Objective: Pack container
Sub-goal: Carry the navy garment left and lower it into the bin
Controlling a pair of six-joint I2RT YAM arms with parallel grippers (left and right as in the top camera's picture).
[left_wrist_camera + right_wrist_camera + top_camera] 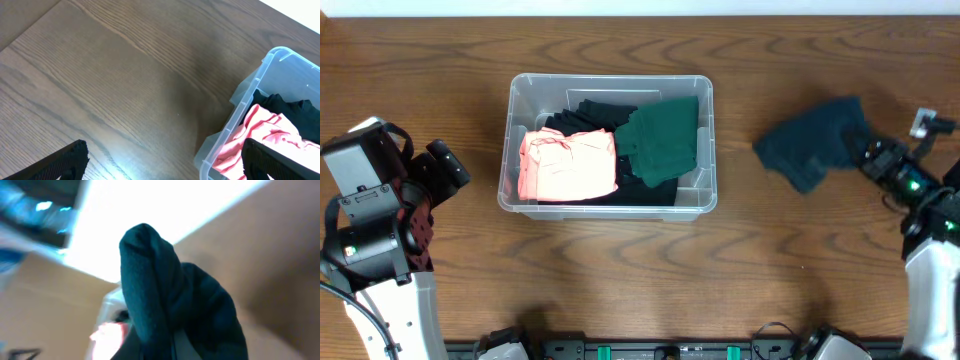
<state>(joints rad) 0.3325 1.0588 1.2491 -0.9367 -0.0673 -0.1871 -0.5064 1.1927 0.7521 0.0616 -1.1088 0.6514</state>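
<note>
This looks like a robotics lab or test station rather than a home. A left arm (375, 230) and a right arm (930, 240) of dark and white machinery stand at the near corners of a plain wood-grain bench (620, 270), and black brackets with cabling (670, 350) run along its front edge. The household goods, a clear container (610, 80) of folded clothes (568, 165) on the bench and a dark teal garment (815, 145) held up by the right gripper, look like practice props.

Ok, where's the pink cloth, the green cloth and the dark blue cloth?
pink cloth (568, 165), overhead view, middle of the folded top.
green cloth (662, 140), overhead view, its middle.
dark blue cloth (812, 145), overhead view, middle of the bunch.
</note>
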